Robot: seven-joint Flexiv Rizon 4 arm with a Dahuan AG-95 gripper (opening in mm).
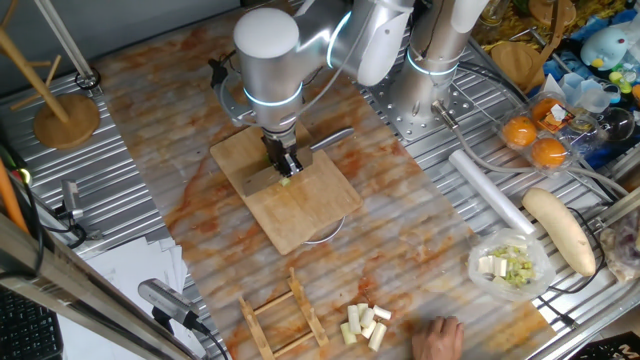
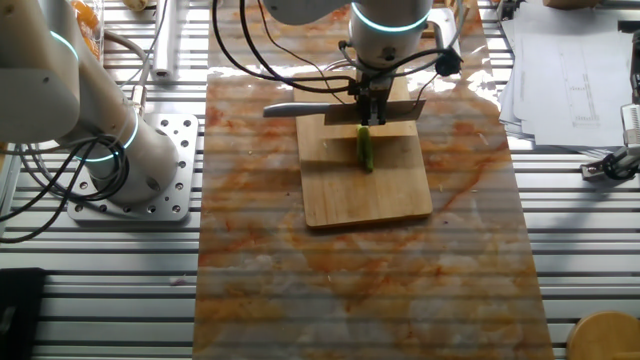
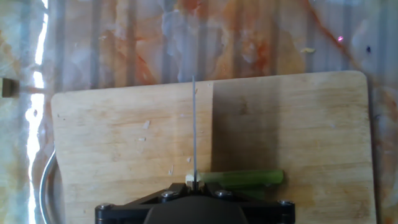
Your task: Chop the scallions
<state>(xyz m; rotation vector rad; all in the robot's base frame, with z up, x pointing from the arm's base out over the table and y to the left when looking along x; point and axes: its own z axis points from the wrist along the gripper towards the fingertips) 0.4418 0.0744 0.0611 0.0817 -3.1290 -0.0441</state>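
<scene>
Near the middle of the table lies a wooden cutting board, and the scallion rests on it, toward the board's far edge in the other fixed view. From the hand view, going left to right, its pale end sits under the knife and its green end points right. It looks light, soft and easy to squash or roll. The gripper is clenched on the knife, blade standing at the pale end.
</scene>
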